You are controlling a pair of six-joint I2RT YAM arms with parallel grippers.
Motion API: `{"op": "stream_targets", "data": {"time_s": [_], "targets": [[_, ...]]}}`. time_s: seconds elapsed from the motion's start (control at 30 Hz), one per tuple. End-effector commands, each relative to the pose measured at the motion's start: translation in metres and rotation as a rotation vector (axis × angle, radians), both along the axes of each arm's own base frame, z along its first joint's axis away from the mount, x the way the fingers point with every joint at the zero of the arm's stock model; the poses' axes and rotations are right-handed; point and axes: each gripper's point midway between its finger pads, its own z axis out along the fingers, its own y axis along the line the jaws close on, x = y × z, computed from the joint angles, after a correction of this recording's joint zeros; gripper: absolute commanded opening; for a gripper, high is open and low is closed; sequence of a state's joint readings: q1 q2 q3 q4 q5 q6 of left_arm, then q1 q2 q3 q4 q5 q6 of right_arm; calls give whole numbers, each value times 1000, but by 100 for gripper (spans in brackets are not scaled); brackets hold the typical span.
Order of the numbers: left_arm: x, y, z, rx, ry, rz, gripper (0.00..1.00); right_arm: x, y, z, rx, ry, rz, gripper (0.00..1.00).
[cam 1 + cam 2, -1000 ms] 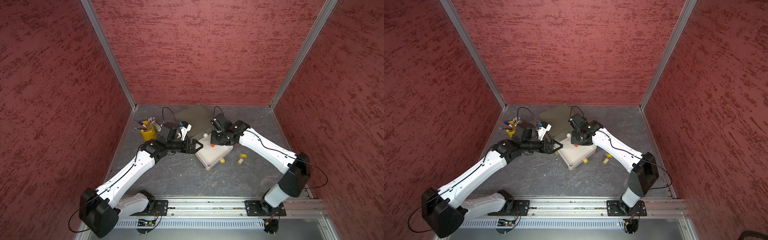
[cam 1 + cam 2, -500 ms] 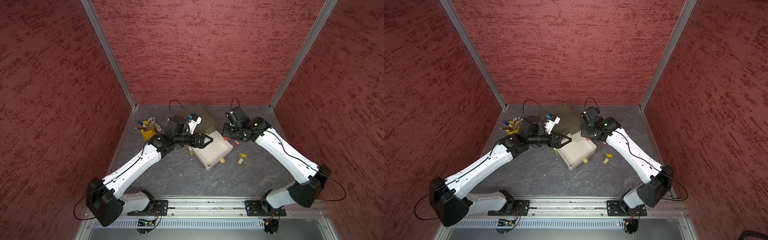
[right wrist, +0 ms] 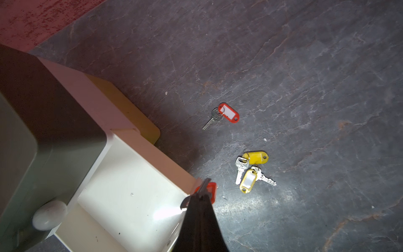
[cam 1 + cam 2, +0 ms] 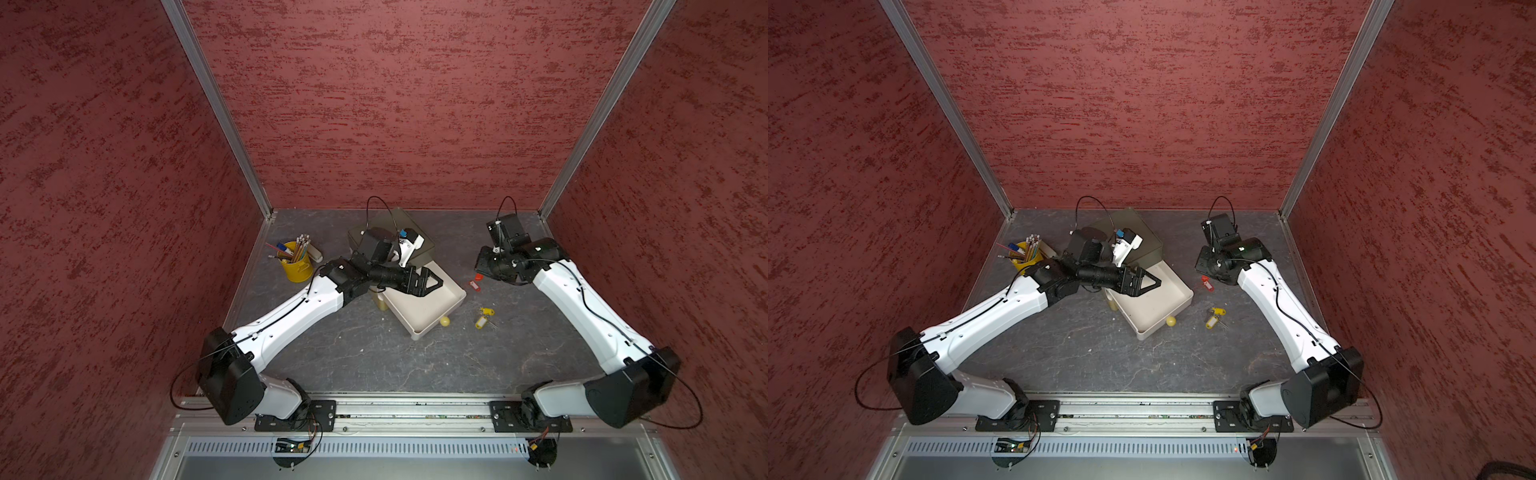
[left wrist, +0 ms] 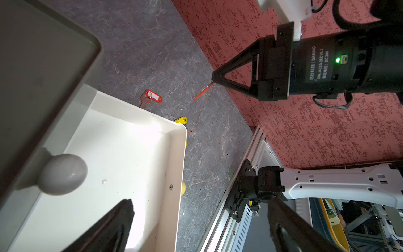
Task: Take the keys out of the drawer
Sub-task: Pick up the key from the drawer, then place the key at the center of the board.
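The right pincer (image 5: 214, 81) has swung away from the drawer (image 4: 428, 309) and is hanging clamped on a red-tagged key (image 5: 202, 92). It is apparently carrying it to the other red key (image 3: 227, 113) and the yellow keys (image 3: 253, 168), which are lying on the table below it. The left pincer (image 4: 432, 284) is hovering open-jawed over the drawer, which is now empty.

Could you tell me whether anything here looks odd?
The drawer cabinet sits skewed on the table; one red-tagged key and two yellow-tagged keys lie scattered beside it. The right gripper pinches a second red-tagged key.
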State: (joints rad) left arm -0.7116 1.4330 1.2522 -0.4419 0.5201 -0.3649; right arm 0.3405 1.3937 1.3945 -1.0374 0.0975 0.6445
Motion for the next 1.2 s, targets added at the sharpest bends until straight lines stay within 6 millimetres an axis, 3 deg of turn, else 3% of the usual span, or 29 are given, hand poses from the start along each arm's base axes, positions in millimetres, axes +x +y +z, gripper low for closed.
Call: {"op": "stream_targets", "data": {"time_s": [0.0, 0.3, 0.63, 1.17], "targets": [[-4, -7, 1, 13, 5, -32, 100, 7, -6, -1, 27, -26, 8, 0], [-10, -17, -12, 80, 45, -56, 100, 22, -15, -47, 78, 47, -23, 0], [-15, -13, -19, 112, 60, -50, 100, 35, -4, -102, 158, 138, -41, 0], [-17, -10, -25, 126, 70, -51, 100, 43, 2, -148, 178, 211, -58, 0]]}}
